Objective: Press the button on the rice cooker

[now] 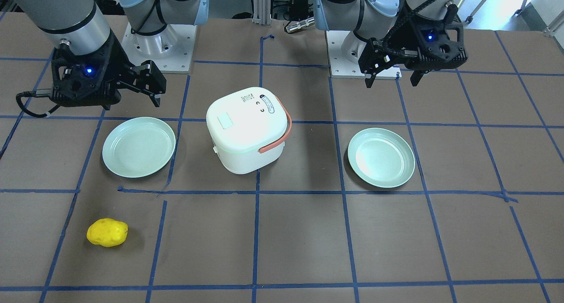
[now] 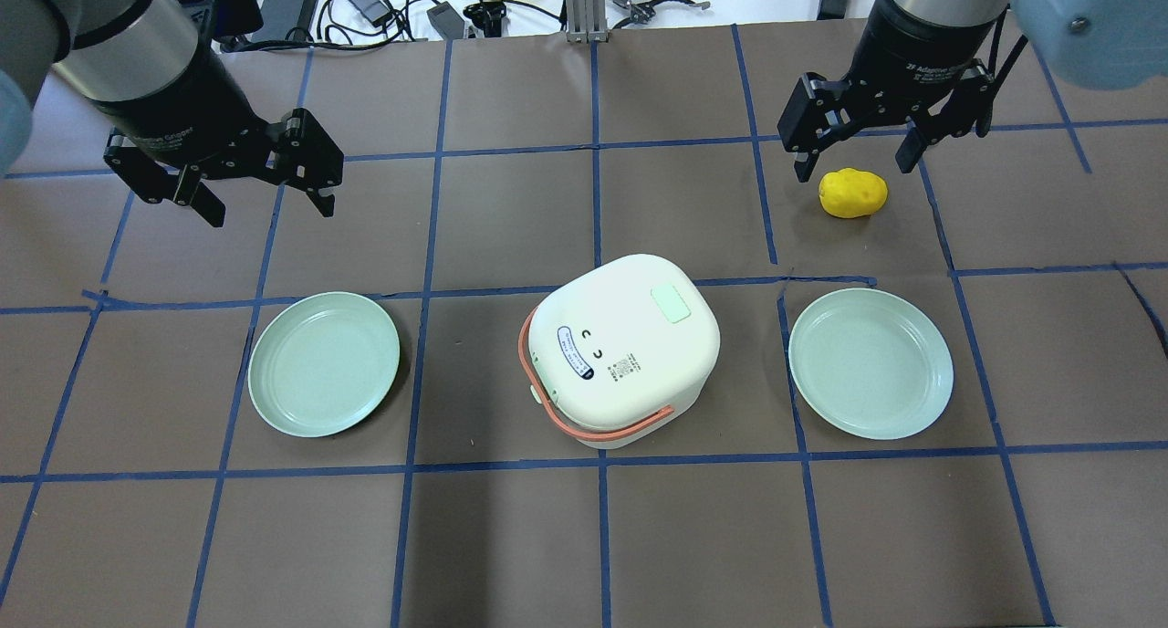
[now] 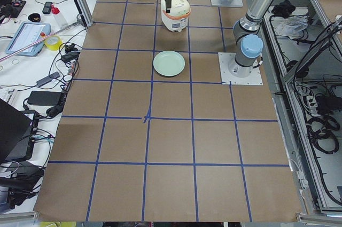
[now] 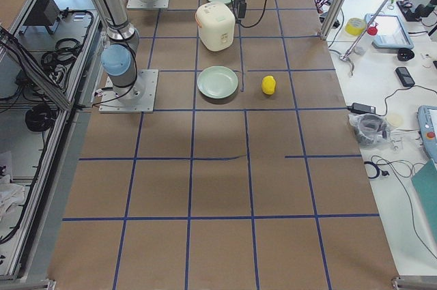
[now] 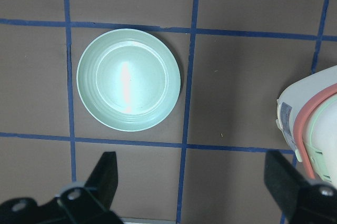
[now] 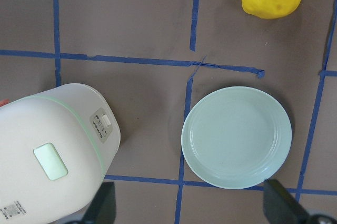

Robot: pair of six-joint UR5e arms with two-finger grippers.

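Observation:
The white rice cooker (image 2: 625,350) with an orange handle stands mid-table with its lid shut. A pale green rectangular button (image 2: 673,303) sits on the lid, and a small switch panel (image 6: 101,124) is on its far side wall. My left gripper (image 2: 271,210) is open and empty, hovering to the cooker's left, beyond the left plate (image 2: 324,363). My right gripper (image 2: 854,161) is open and empty, hovering to the cooker's right, above a yellow potato-like object (image 2: 853,193). Neither gripper touches the cooker. In the front view the cooker (image 1: 246,131) sits between both grippers.
Two pale green plates flank the cooker, the second on the right (image 2: 871,363). The left wrist view shows the left plate (image 5: 129,79) and the cooker's edge (image 5: 310,129). Blue tape lines (image 2: 598,226) grid the brown table. Cables and gear lie beyond the far edge (image 2: 411,7).

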